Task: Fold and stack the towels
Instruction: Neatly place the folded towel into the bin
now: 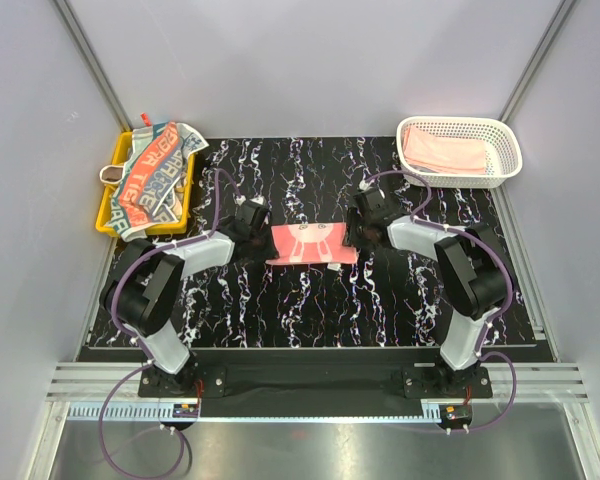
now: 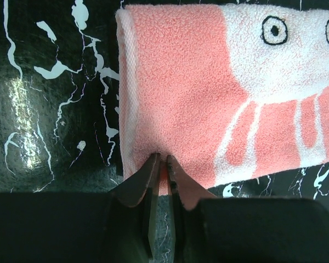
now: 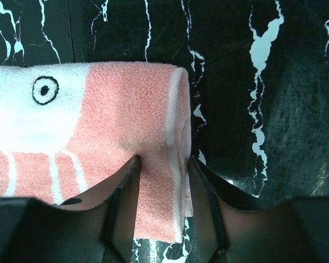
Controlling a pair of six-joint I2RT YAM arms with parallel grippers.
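Closest to the lens in the left wrist view, the left gripper (image 2: 162, 160) is pinched together on the near edge of the striped towel (image 2: 208, 98), with a sliver of pink cloth caught between the tips. The right gripper (image 3: 165, 161) has its fingers apart, and the towel's folded right end lies between them.

The black marbled table (image 1: 280, 310) fills the workspace. The left arm (image 1: 155, 290) and right arm (image 1: 470, 280) both bend inward from their bases and reach low to opposite ends of the striped towel, which lies folded flat at the table's centre, pink with a white patch and two drawn eyes.

The white basket (image 1: 480, 178) sits at the far right corner, holding a plain pink towel (image 1: 440, 152). The yellow tray (image 1: 105, 205) sits at the far left, with a lettered towel (image 1: 155, 170) heaped in it and spilling over its rim. Neither stands between the arms and the striped towel.
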